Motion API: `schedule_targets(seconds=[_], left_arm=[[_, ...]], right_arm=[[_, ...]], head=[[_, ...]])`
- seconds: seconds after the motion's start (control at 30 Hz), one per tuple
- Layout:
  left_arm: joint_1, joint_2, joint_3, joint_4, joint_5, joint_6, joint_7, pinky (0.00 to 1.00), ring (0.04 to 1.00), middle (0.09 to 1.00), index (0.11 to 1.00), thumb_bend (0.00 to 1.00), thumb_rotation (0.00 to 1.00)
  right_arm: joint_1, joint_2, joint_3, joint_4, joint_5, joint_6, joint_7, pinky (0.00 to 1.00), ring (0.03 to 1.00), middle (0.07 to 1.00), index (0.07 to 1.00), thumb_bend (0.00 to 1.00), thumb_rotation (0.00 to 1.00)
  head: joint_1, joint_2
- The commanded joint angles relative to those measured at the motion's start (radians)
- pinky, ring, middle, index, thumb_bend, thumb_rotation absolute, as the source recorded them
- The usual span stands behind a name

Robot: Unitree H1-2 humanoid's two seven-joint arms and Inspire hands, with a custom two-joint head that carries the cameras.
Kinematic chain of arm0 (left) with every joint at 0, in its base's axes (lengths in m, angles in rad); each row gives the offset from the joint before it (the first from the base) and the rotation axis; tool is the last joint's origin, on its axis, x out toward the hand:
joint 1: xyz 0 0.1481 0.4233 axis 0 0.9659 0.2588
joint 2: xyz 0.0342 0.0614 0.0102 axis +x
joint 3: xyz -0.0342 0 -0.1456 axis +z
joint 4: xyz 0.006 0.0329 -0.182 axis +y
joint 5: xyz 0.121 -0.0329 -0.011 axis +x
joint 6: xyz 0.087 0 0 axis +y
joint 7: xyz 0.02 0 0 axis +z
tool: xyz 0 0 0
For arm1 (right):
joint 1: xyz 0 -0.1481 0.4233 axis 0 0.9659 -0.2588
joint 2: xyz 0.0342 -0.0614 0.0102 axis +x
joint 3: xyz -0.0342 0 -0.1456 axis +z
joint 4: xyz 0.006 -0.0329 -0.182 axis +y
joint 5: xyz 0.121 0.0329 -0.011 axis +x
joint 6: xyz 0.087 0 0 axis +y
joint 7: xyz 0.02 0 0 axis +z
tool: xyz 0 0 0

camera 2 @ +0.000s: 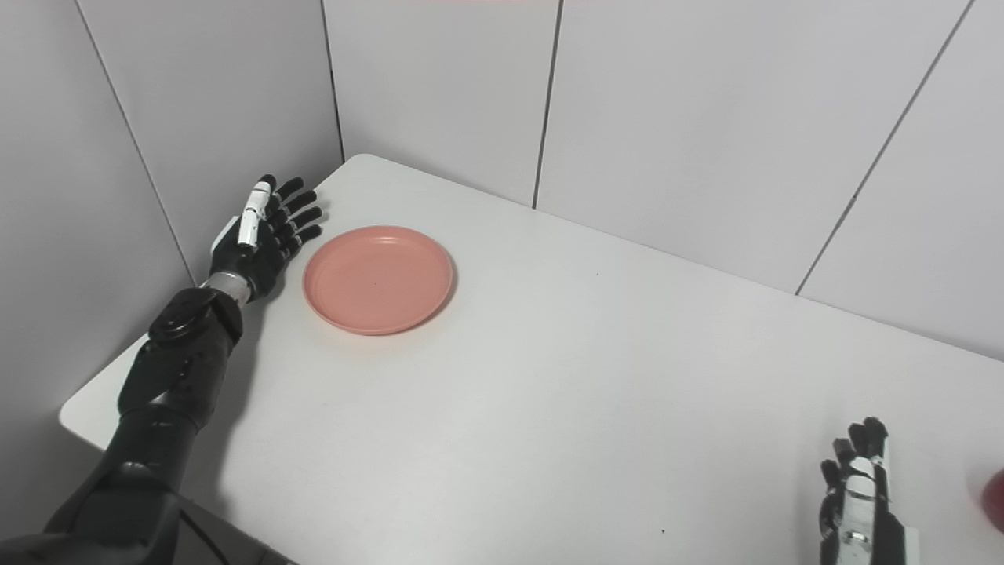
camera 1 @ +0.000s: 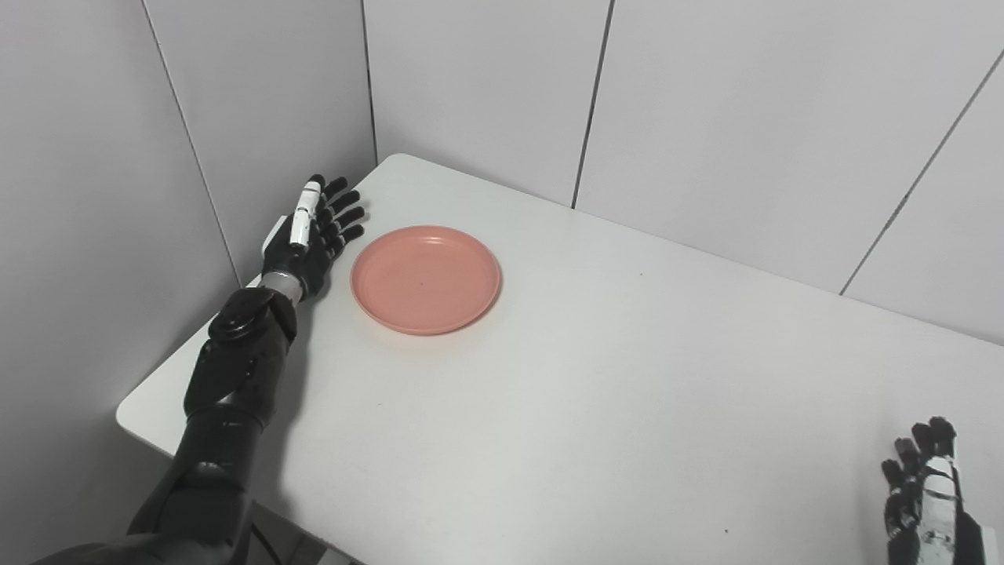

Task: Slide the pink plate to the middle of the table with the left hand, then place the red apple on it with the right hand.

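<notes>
The pink plate [camera 1: 425,278] lies flat on the white table [camera 1: 627,377], toward the far left corner. My left hand [camera 1: 310,235] is open, fingers stretched out, just left of the plate's rim and apart from it. My right hand [camera 1: 925,494] is near the bottom right, fingers up and apart, holding nothing. A sliver of the red apple [camera 2: 994,499] shows at the right edge of the right eye view, right of my right hand [camera 2: 859,490]. The apple is out of the left eye view.
Grey panelled walls [camera 1: 486,86] close in the table at the back and left. The table's left edge [camera 1: 157,392] runs under my left forearm.
</notes>
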Motion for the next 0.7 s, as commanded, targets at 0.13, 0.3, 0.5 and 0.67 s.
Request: schedule_targets(seconds=[0.13,0.3,0.5,0.67], left_arm=[[-0.03,0.015,-0.011,-0.02,-0.004,-0.035,-0.013,0.9,0.892,0.892,0.88,0.37,1.0],[-0.028,0.01,-0.019,-0.02,-0.001,-0.039,-0.016,0.89,0.893,0.895,0.878,0.37,1.0],[-0.027,0.009,-0.029,-0.019,-0.001,-0.036,-0.015,0.89,0.902,0.907,0.892,0.36,1.0],[-0.027,0.01,-0.038,-0.022,-0.002,-0.033,-0.022,0.9,0.909,0.915,0.901,0.37,1.0]], right_arm=[[-0.019,-0.005,-0.002,-0.043,0.001,0.006,0.003,1.0,1.0,1.0,1.0,0.03,1.0],[-0.017,-0.003,-0.003,-0.047,0.003,0.012,0.0,1.0,1.0,1.0,1.0,0.04,1.0],[-0.016,-0.005,-0.001,-0.048,0.001,0.008,0.003,1.0,1.0,1.0,1.0,0.04,1.0],[-0.015,-0.001,-0.003,-0.05,0.002,0.012,0.0,1.0,1.0,1.0,1.0,0.03,1.0]], head=[[0.001,0.001],[0.001,0.001],[0.001,0.003],[-0.001,0.004]])
